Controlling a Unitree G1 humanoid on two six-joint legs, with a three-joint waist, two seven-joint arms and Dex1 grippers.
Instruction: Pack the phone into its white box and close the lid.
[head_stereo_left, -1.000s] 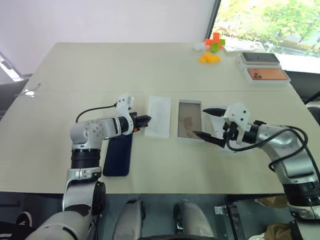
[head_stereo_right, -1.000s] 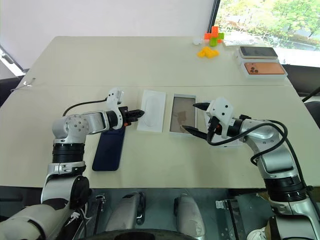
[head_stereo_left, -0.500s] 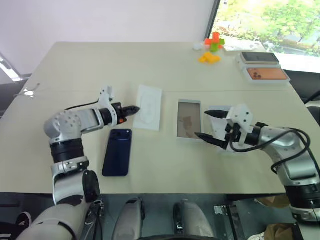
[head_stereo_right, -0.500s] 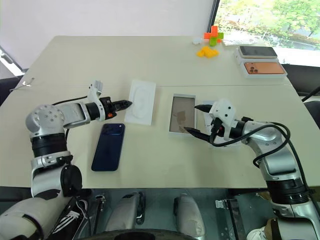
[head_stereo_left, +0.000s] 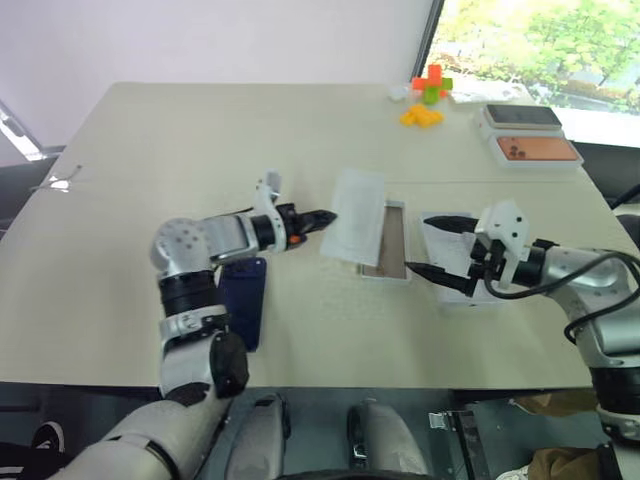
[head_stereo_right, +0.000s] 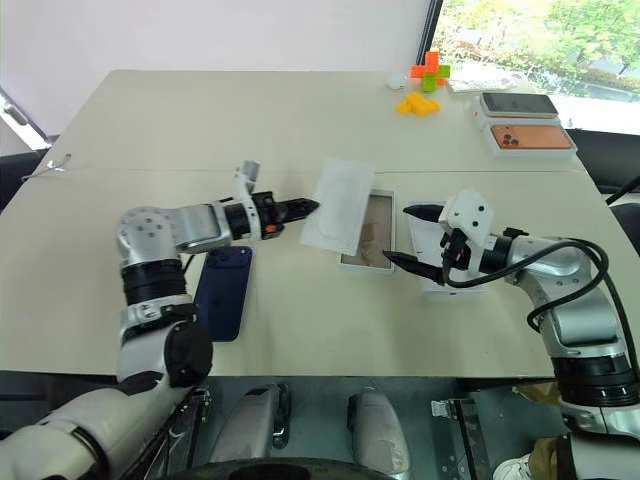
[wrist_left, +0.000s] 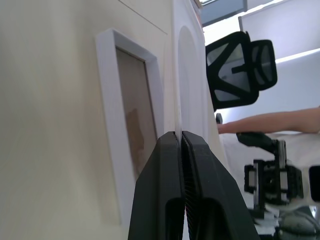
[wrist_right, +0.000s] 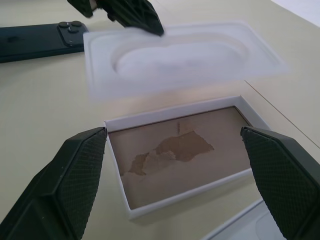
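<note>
The dark blue phone (head_stereo_left: 242, 300) lies flat on the table, left of the white box (head_stereo_left: 383, 277). The box is an open tray with a brownish floor showing (wrist_right: 175, 155). My left gripper (head_stereo_left: 330, 215) is shut on the edge of a flat white insert with an oval recess (head_stereo_left: 355, 215). It holds the insert tilted in the air over the box's left side, hiding part of the box. My right gripper (head_stereo_left: 425, 243) stands open just right of the box, nothing between its fingers. Beneath it lies the lid (head_stereo_left: 455, 240), white inside facing up.
An orange-topped box (head_stereo_left: 535, 150) and a dark-topped box (head_stereo_left: 520, 115) sit at the far right table edge. Coloured blocks (head_stereo_left: 428, 88) lie near them. An office chair (wrist_left: 240, 65) stands beyond the table.
My left gripper has lifted the insert and carried it right, from beside the phone to above the box. The phone now lies uncovered. The right gripper has barely moved and stays open.
</note>
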